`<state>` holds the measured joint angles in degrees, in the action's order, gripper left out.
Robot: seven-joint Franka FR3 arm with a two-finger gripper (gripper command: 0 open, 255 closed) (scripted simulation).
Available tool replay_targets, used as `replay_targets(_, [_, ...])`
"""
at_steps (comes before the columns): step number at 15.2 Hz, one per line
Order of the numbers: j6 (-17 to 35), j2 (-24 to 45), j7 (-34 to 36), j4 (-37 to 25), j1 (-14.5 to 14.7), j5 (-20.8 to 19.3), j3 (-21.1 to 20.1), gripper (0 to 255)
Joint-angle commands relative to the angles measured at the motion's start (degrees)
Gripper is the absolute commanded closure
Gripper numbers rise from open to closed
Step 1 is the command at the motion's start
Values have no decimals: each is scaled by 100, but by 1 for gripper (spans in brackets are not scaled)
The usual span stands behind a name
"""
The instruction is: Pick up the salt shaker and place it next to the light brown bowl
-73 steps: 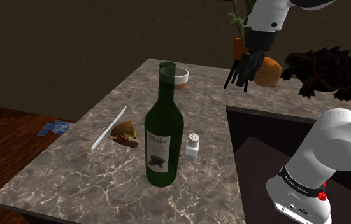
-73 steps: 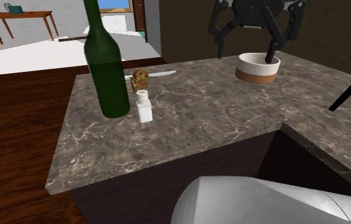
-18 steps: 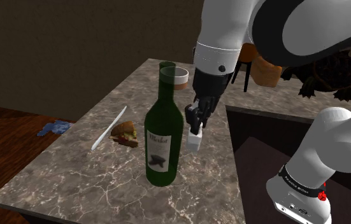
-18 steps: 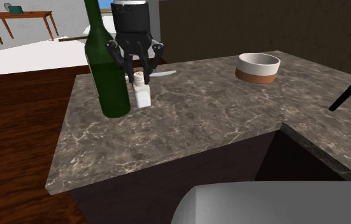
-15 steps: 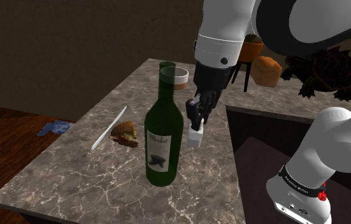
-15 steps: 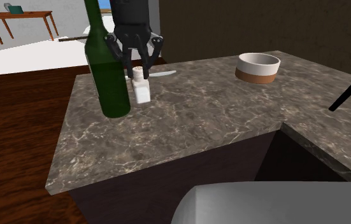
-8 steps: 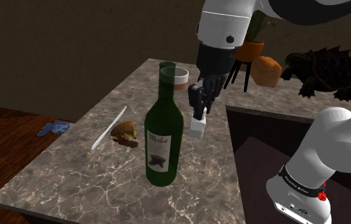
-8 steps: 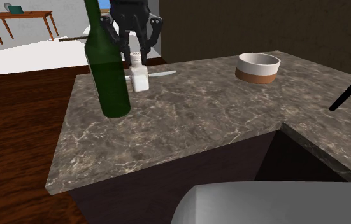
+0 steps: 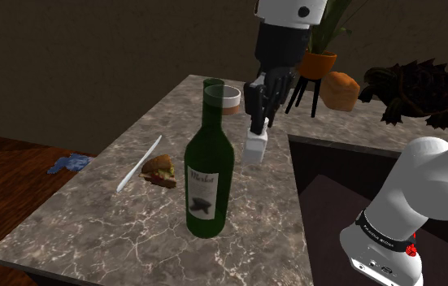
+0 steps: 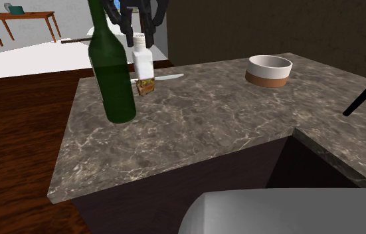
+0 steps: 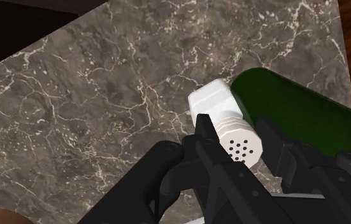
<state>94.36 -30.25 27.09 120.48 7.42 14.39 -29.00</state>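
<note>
My all-black two-finger gripper (image 9: 256, 123) is pinching the small white salt shaker (image 9: 255, 149) by its perforated cap; the shaker is hanging above the veined grey-brown stone counter (image 9: 124, 227), just beside the tall dark green bottle (image 9: 208, 175).
</note>
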Motion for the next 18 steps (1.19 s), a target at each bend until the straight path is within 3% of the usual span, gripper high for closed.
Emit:
replay_targets(1, [-146, 35, 11, -176, -16, -26, 20, 255])
replay_targets(3, [-238, 56, 20, -288, -24, -41, 31, 255])
replay_targets(18, [-78, 599, -1920, -415, -718, -805, 1478, 255])
